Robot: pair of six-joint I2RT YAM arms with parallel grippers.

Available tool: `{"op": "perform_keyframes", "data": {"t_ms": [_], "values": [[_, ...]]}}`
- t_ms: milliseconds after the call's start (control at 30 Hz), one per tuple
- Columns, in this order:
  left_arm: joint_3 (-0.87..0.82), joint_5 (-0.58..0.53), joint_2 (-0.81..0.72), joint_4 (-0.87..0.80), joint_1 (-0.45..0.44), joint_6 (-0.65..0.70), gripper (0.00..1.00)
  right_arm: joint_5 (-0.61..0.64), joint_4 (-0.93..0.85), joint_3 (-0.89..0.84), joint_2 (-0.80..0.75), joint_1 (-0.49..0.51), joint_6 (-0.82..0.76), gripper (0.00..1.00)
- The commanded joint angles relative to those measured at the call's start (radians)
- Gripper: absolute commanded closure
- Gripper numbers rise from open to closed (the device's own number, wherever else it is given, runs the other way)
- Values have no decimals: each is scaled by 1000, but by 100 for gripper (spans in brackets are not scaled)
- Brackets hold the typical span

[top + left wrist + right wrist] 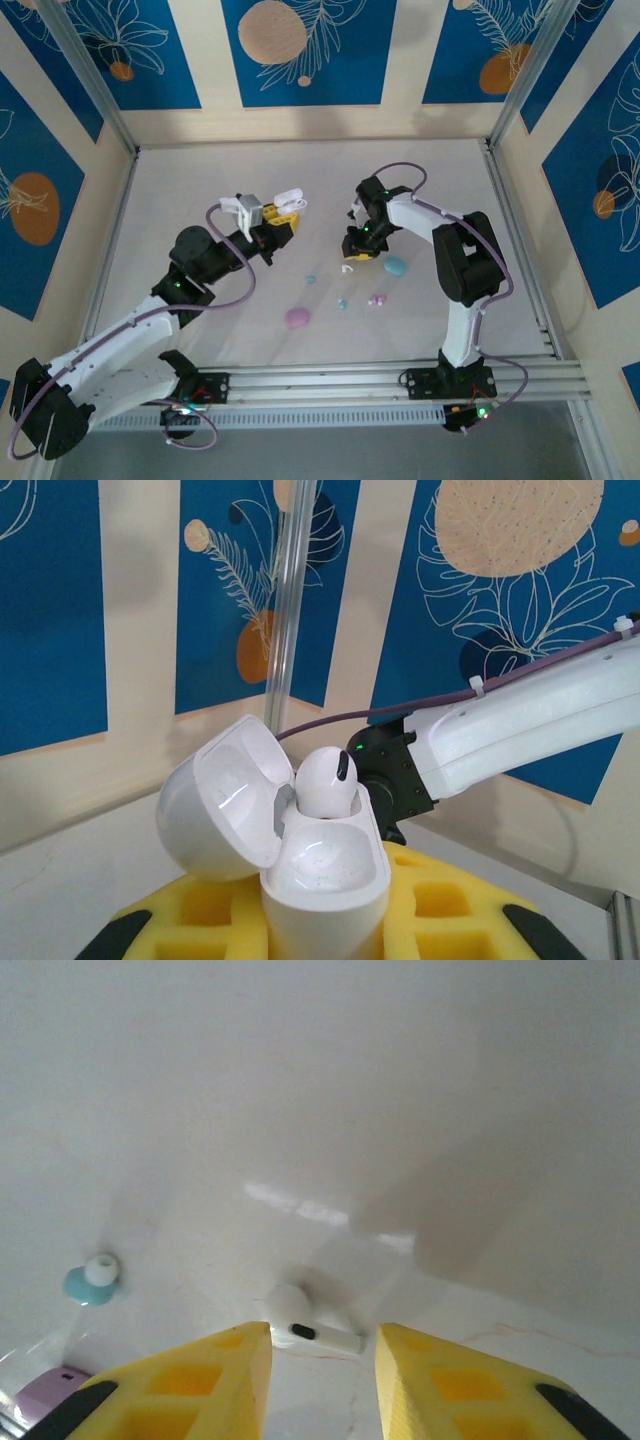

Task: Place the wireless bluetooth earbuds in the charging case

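Note:
My left gripper (325, 930) is shut on a white charging case (325, 875) that stands upright between its yellow fingers (190, 920). The case's lid (215, 800) is swung open to the left. One white earbud (325, 780) sits in the case's far slot and the near slot is empty. In the top view the case (287, 204) is held above the table's middle. My right gripper (320, 1335) is open and hangs low over the table. A second white earbud (292, 1312) lies on the table just beyond its fingertips, touching neither. The top view shows this earbud (347, 268) below the right gripper (360, 246).
A teal case (395, 266) lies right of the right gripper, and a pink case (297, 317) lies nearer the front. Two teal earbuds (311, 279) (342, 303) and pink earbuds (377, 299) are scattered between them. One teal earbud (92, 1280) lies left of the right gripper.

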Motion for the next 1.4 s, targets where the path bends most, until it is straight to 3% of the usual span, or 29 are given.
{"op": "perform_keyframes", "data": {"t_ms": [0,433,867,1000,1133,1367], "values": [[3,-6,-7,34,-8,-16,87,-82,13,29,15,7,-65,64],[11,-6,-6,20,-7,-17,87,-148,9,-2,84,13,-194,59],[16,10,20,37,-7,-35,87,-167,-1,-57,35,34,-224,70],[21,11,24,37,-9,-37,87,-114,-4,-55,39,53,-214,78],[23,14,23,36,-8,-38,87,-88,-13,-50,32,61,-183,79],[14,1,5,30,-8,-35,87,132,-26,-40,-26,55,-79,79]]}}
